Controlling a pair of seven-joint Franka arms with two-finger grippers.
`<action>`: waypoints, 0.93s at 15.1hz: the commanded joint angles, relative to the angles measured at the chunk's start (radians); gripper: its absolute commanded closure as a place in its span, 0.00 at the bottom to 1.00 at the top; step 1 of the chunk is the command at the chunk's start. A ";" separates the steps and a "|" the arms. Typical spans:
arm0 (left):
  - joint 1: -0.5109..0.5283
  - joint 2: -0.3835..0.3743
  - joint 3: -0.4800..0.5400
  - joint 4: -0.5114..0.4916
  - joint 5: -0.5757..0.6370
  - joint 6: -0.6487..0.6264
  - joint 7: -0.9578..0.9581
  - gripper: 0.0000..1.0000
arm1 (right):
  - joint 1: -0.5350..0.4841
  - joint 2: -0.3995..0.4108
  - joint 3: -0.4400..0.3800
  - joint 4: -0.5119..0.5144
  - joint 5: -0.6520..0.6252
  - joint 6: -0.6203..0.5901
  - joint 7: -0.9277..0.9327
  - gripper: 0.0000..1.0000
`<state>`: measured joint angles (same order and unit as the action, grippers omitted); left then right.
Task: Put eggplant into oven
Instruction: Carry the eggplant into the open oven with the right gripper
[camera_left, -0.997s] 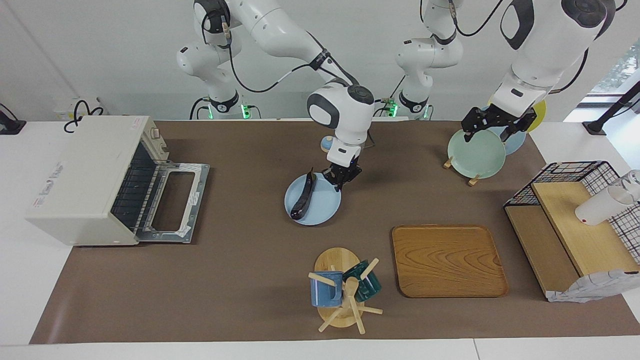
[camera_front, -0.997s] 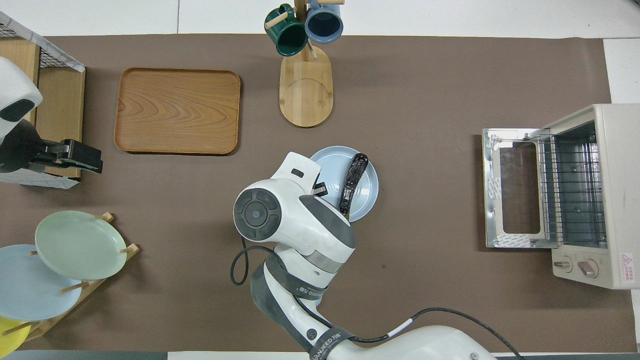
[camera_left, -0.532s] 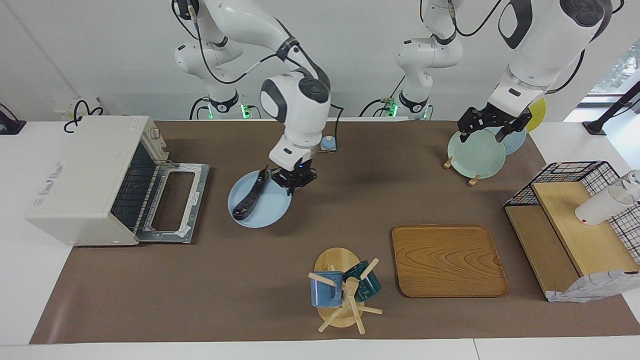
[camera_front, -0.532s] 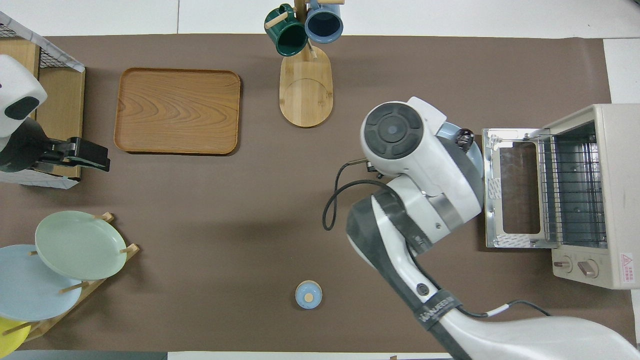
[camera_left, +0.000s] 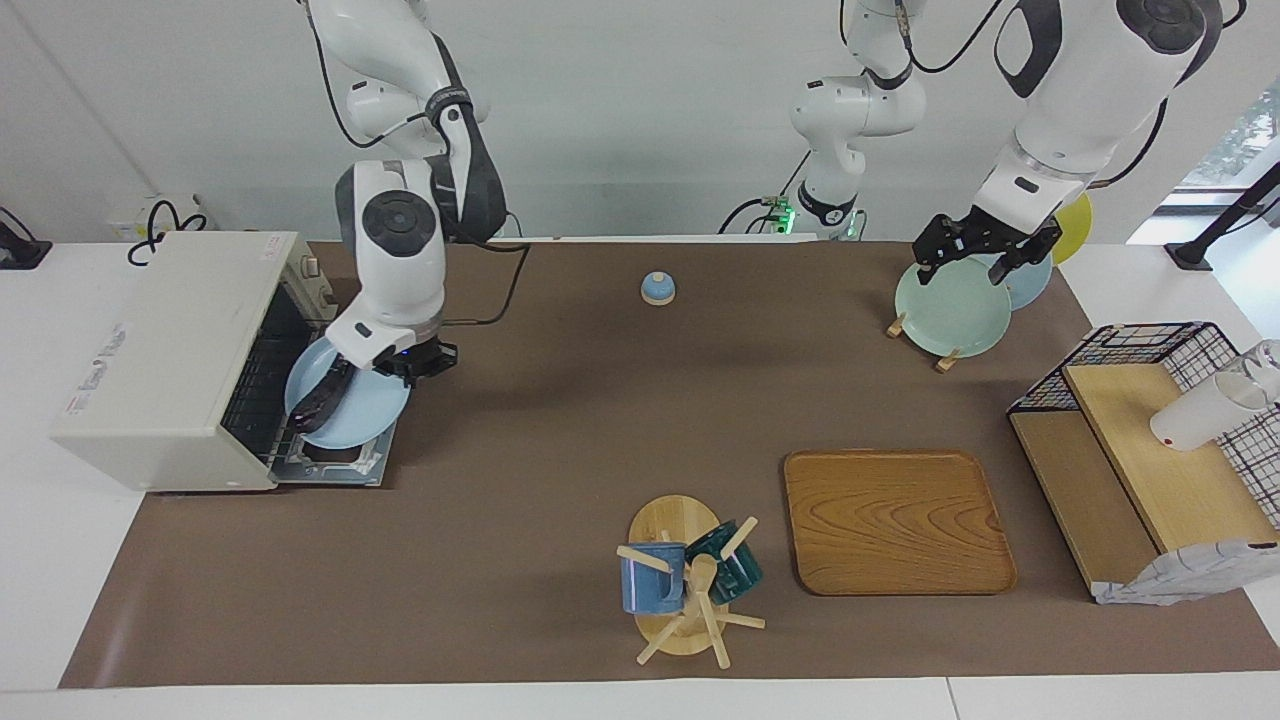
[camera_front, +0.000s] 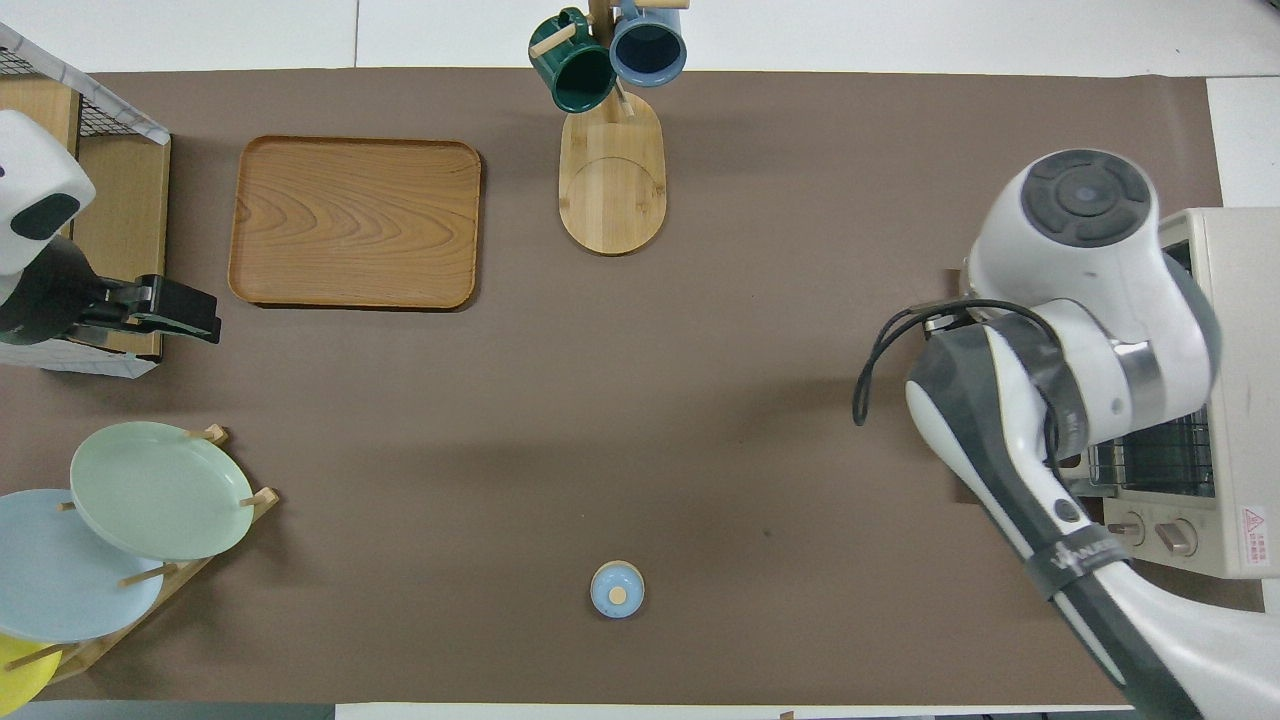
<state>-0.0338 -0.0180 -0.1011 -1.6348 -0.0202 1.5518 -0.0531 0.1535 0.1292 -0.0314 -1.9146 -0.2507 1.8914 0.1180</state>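
The oven (camera_left: 165, 360) stands at the right arm's end of the table with its door (camera_left: 345, 462) folded down flat. The dark purple eggplant (camera_left: 322, 398) lies on a light blue plate (camera_left: 360, 412). My right gripper (camera_left: 420, 362) is shut on that plate's rim and holds it over the open door, right in front of the oven's mouth. In the overhead view the right arm hides both eggplant and plate, and only part of the oven (camera_front: 1235, 400) shows. My left gripper (camera_left: 985, 255) hangs open near a green plate (camera_left: 950, 310) and waits.
A small blue lid (camera_left: 657, 288) sits near the robots. A mug tree (camera_left: 685, 585) with two mugs and a wooden tray (camera_left: 895, 520) lie far from the robots. A wire shelf (camera_left: 1150, 440) with a white cup stands at the left arm's end.
My right arm has carried the blue plate with the eggplant from the middle of the table to the oven's open door. The left arm has barely moved.
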 joint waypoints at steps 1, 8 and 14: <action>-0.001 -0.016 0.001 -0.017 -0.009 0.005 -0.008 0.00 | -0.127 -0.074 0.019 -0.112 -0.010 0.052 -0.110 1.00; 0.009 -0.017 0.003 -0.019 -0.009 0.007 -0.014 0.00 | -0.195 -0.105 0.019 -0.238 0.005 0.201 -0.167 1.00; 0.011 -0.017 0.004 -0.017 -0.010 0.010 -0.014 0.00 | -0.213 -0.099 0.021 -0.219 0.005 0.207 -0.268 0.75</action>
<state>-0.0320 -0.0180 -0.0966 -1.6348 -0.0202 1.5518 -0.0590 -0.0329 0.0513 -0.0298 -2.1225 -0.2503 2.0932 -0.1002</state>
